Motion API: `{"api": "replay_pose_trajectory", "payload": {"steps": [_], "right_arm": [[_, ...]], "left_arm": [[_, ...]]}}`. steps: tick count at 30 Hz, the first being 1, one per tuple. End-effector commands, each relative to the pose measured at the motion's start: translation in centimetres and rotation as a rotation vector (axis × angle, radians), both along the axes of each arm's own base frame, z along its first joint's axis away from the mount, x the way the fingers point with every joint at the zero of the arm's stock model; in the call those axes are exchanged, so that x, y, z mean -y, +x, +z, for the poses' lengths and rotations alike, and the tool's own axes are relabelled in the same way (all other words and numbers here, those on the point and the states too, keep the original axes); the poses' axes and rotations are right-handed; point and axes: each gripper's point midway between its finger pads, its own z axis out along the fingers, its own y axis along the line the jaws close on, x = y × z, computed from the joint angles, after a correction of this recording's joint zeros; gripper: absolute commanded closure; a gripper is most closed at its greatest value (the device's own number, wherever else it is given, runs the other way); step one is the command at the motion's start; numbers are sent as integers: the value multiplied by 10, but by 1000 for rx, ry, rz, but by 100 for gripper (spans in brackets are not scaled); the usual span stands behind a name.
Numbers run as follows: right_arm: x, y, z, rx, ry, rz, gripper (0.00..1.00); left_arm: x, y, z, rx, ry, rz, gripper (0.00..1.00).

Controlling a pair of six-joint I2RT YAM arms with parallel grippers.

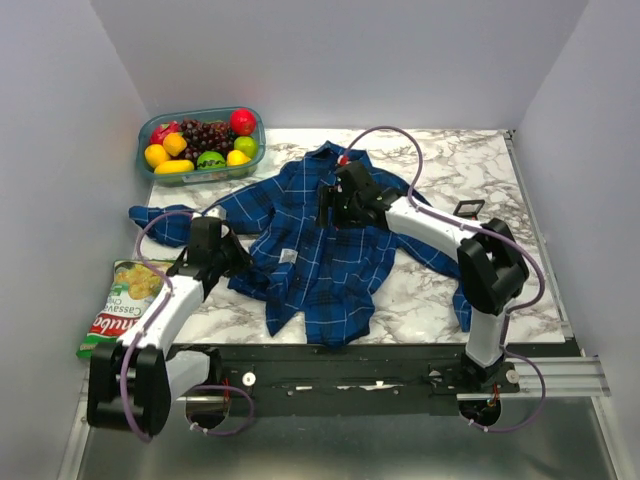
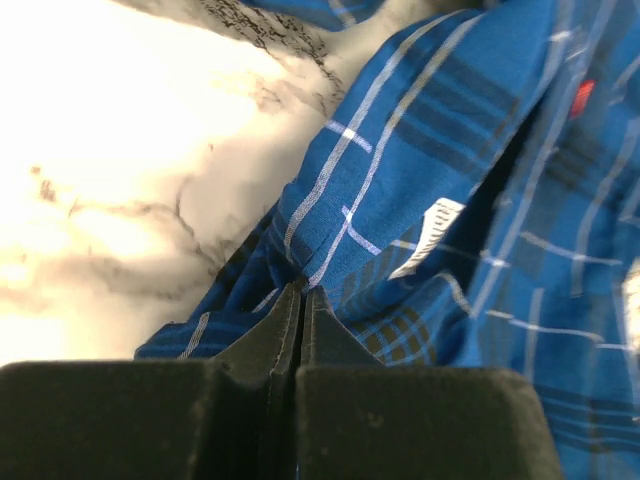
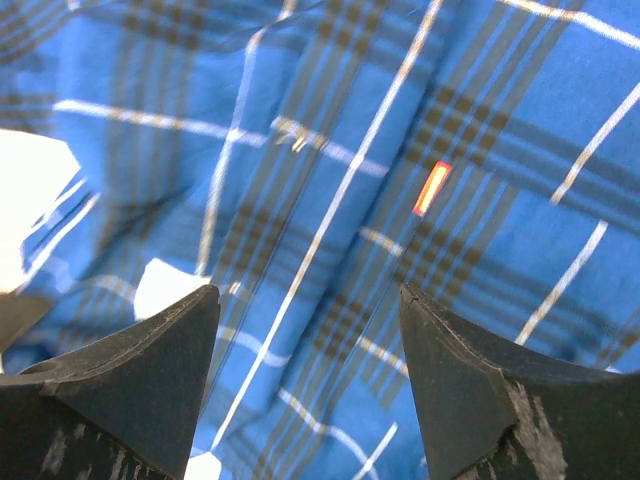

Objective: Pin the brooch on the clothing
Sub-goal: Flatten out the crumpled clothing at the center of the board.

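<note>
The clothing, a blue plaid shirt, lies crumpled across the middle of the marble table. A tiny red speck, the cable fitting on my right arm, shows by the collar at the shirt's far end. My left gripper is at the shirt's left edge, and the left wrist view shows the gripper shut on a fold of the clothing. My right gripper hovers open over the upper chest. In the right wrist view the gripper has only the clothing beneath it, with a small orange-red mark ahead.
A clear tub of fruit stands at the back left. A green snack bag lies at the left edge beside my left arm. A small black square case rests right of the shirt. White walls enclose the table.
</note>
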Motion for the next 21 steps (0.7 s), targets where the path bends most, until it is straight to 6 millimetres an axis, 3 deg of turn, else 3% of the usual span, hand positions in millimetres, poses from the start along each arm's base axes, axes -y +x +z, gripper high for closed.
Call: {"api": "replay_pose_trajectory", "payload": {"steps": [1, 5, 6, 8, 10, 12, 13, 14, 16, 17, 18, 21], "right_arm": [[-14, 12, -8, -7, -4, -4, 20], [-25, 29, -8, 6, 5, -31, 20], [-28, 38, 1, 31, 14, -49, 21], [-32, 47, -5, 27, 6, -70, 21], [-39, 63, 8, 64, 16, -92, 21], [-41, 70, -9, 38, -20, -104, 21], [-50, 84, 10, 72, 6, -111, 21], [-48, 82, -20, 14, -51, -114, 21], [-52, 92, -23, 6, -76, -129, 21], [-55, 98, -16, 9, -75, -134, 21], [-55, 100, -35, -13, -102, -136, 21], [-49, 104, -51, -44, -110, -170, 22]], "left_arm": [[-10, -13, 12, 58, -45, 115, 96], [-12, -26, 5, 45, -39, 112, 96], [-10, -33, 1, 24, -43, 104, 96], [-7, -39, -3, 6, -66, 102, 97], [-4, -47, -8, 3, -96, 103, 97], [-3, -49, -5, 23, -123, 114, 97], [-3, -52, -8, 16, -128, 119, 97], [-2, -54, -9, 15, -131, 120, 98], [1, -57, -6, 11, -153, 116, 98], [2, -58, -4, 13, -161, 114, 99], [2, -60, -2, 20, -168, 116, 99], [0, -60, 10, 50, -178, 136, 99]]}}
